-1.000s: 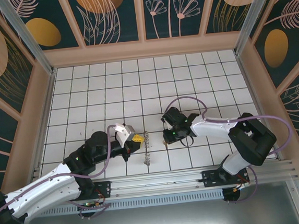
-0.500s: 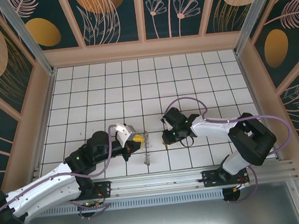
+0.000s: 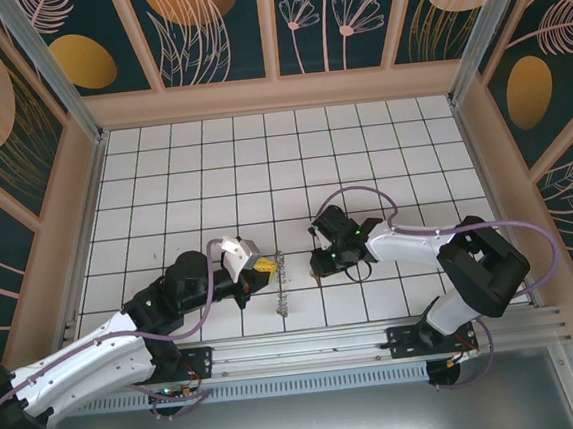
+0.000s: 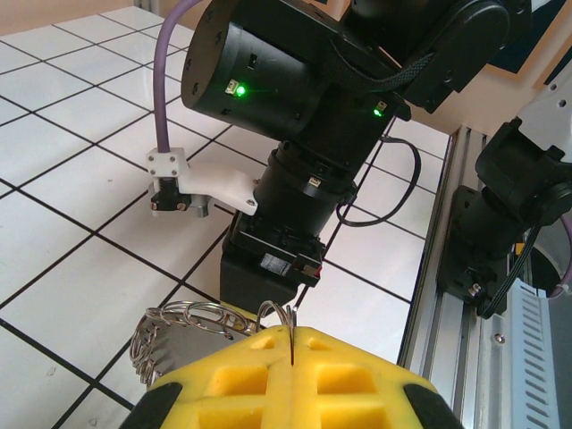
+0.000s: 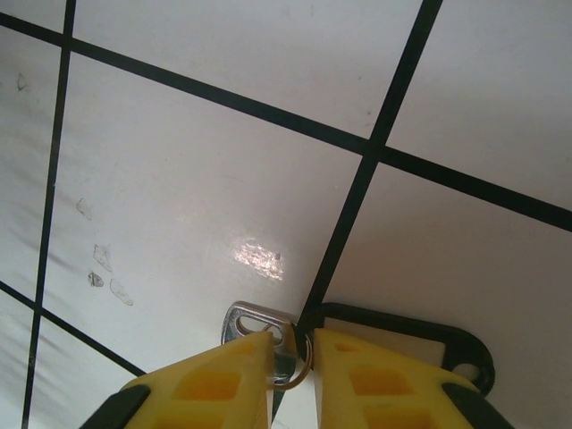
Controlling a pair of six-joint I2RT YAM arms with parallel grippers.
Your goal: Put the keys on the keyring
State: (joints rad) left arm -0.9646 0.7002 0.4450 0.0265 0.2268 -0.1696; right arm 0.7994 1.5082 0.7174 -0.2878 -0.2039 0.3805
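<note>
My left gripper (image 3: 267,265) is shut, its yellow fingers pinching one wire loop of the keyring (image 4: 183,320). The grey hoop with its many small loops hangs right of my left gripper (image 4: 292,332). From above, the keyring (image 3: 282,287) dangles over the tiles between the two arms. My right gripper (image 3: 318,269) points down at the floor just right of it. Its fingers are part open around the keys (image 5: 243,322): a silver slotted head with a small ring, not yet nipped in my right gripper (image 5: 291,356). A black-framed tag (image 5: 420,344) lies beside it on the tile.
The right arm's black wrist (image 4: 295,98) stands close in front of the left gripper. An aluminium rail (image 3: 308,348) runs along the near edge, and wooden walls (image 3: 276,93) fence the white tiled floor (image 3: 212,171).
The right wrist has shifted very slightly over the keys. The left arm and the keyring have stayed put.
</note>
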